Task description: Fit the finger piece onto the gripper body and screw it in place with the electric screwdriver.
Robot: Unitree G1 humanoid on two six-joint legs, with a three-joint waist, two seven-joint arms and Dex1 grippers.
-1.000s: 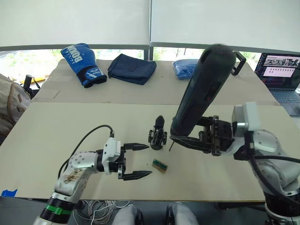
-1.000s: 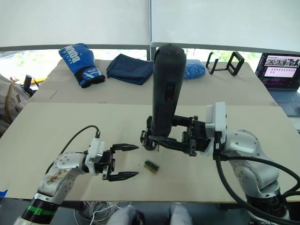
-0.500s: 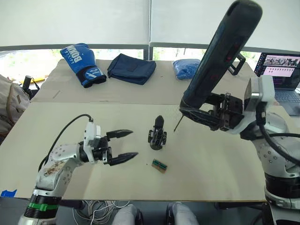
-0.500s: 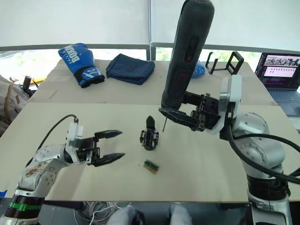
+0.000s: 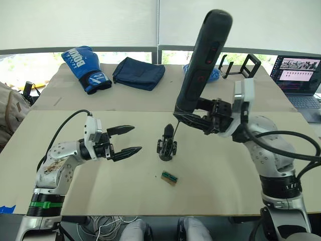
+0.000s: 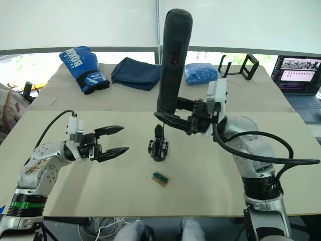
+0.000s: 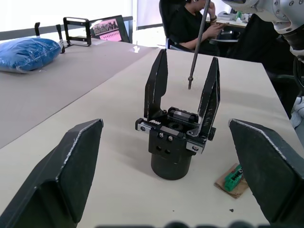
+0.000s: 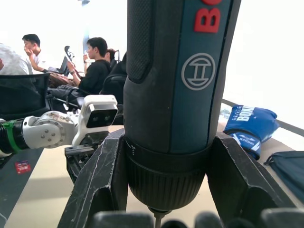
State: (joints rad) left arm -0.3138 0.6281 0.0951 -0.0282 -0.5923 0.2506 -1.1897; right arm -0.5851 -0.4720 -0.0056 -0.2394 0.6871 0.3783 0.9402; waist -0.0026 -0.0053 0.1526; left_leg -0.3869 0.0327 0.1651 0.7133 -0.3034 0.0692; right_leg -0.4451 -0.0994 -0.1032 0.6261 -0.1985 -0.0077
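- Left eye view: the small black gripper body with open linkage frame (image 5: 167, 147) stands upright on the beige table (image 5: 225, 175); the right gripper (image 5: 193, 119), clenched on the long thick black electric screwdriver (image 5: 202, 60), holds its thin metal bit just above the body, axis near vertical
- The left gripper (image 5: 127, 140) waits released beside the body
- Left wrist view: the body lies between the spread fingers (image 7: 71, 161), the dark tapered finger piece (image 7: 156, 85) upright on it
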